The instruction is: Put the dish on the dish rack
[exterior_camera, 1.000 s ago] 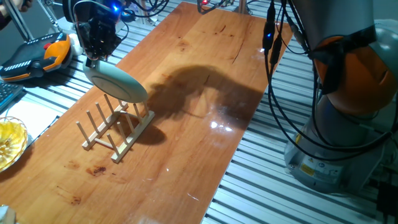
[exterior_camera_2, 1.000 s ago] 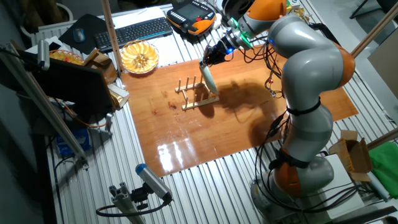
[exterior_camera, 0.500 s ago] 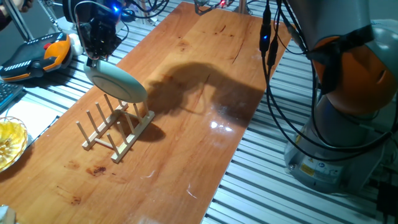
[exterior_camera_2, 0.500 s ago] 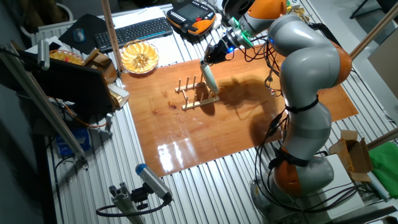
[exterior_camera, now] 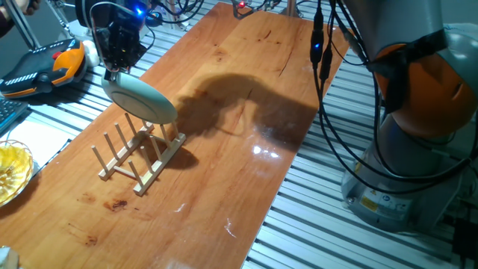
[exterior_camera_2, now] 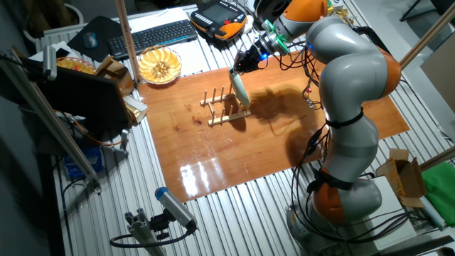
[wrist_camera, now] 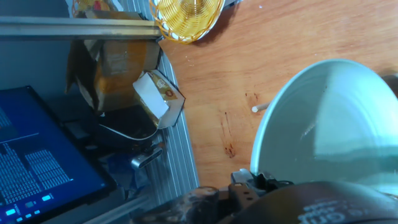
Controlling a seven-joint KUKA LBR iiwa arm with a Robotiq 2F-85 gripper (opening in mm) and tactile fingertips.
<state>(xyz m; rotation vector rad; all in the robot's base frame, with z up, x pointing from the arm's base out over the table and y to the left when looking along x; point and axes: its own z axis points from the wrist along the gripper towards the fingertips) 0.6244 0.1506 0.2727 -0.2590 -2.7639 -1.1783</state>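
I see my gripper (exterior_camera: 113,69) pinching the top edge of the dish (exterior_camera: 140,99). The dish hangs tilted just above the far end of the dish rack (exterior_camera: 138,159), and I cannot tell if it touches the pegs. In the hand view the dish (wrist_camera: 323,124) hides nearly all of the rack. The yellow bowl (exterior_camera: 11,172) beside the rack is cut off.

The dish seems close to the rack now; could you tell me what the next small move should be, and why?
Probably a short, straight lowering. The gripper holds the dish by its upper rim, on edge and tilted, with its lower edge just above the far end of the dish rack. It does not rest on the slats yet, so I would release only once it is seated.
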